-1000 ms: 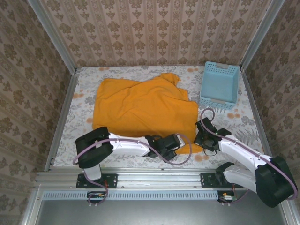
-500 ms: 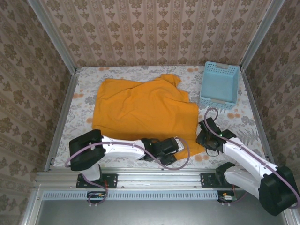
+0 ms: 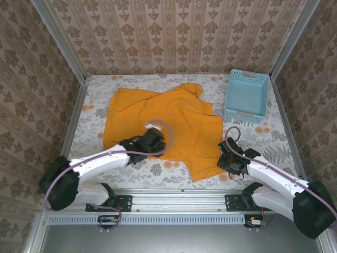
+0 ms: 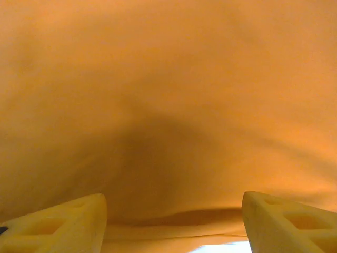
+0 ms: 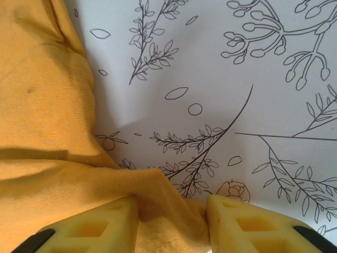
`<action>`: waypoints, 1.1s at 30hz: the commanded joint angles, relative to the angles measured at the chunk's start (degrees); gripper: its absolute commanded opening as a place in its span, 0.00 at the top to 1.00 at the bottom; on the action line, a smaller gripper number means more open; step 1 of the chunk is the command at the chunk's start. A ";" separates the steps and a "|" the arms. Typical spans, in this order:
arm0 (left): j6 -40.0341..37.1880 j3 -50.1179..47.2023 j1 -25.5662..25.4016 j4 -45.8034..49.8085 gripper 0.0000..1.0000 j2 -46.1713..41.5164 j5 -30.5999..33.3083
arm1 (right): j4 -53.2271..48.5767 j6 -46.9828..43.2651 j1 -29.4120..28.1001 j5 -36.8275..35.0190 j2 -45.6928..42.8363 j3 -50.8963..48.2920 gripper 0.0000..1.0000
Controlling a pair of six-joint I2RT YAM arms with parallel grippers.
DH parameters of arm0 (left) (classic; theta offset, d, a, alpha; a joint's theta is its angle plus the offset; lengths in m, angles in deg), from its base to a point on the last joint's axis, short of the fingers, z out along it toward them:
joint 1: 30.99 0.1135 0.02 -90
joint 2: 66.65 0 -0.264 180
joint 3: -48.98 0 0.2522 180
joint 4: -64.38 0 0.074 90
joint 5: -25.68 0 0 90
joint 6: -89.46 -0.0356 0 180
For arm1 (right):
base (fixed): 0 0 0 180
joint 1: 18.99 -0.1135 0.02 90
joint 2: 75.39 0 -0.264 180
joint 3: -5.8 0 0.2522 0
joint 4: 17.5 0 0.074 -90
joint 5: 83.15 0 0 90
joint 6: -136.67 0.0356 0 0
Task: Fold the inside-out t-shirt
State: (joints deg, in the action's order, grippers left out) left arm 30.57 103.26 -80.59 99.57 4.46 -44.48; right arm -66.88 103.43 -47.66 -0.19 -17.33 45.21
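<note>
Fingertips (image 4: 58, 224) of the left gripper (image 4: 174, 229) stand wide apart at the lower corners of the left wrist view and hold nothing. Smooth orange cloth of the inside-out t-shirt (image 4: 168, 105) is spread close beneath them. From above, that gripper hangs over the shirt's near-left part. On the right gripper (image 5: 172, 221) the fingers (image 5: 89, 229) are parted more narrowly, and a raised fold of the shirt's edge lies in the gap between them, reaching the inner side of each; the cloth looks slack, not pinched. That wrist view shows the weave, a small dark speck and the hem lying on the desk (image 5: 237, 79) with its line-drawn flowers, detail the top view is too far off to give. The top view instead gives the whole shirt, spread flat and wrinkled across the middle of the desk, with one corner trailing toward the near edge beside the right gripper. A light blue basket (image 3: 246, 95) stands at the far right, just beside the shirt's far-right corner.
</note>
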 commanded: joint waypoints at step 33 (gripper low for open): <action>15.48 -10.65 49.37 1.37 0.77 0.98 -18.30 | -8.67 -2.36 6.38 -7.40 -13.12 0.85 1.00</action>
State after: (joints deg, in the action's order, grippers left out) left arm 45.28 93.20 -31.52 101.63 4.98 -60.66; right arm -72.08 102.33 -42.13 -5.05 -29.28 45.21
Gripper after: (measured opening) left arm 0.264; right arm 0.064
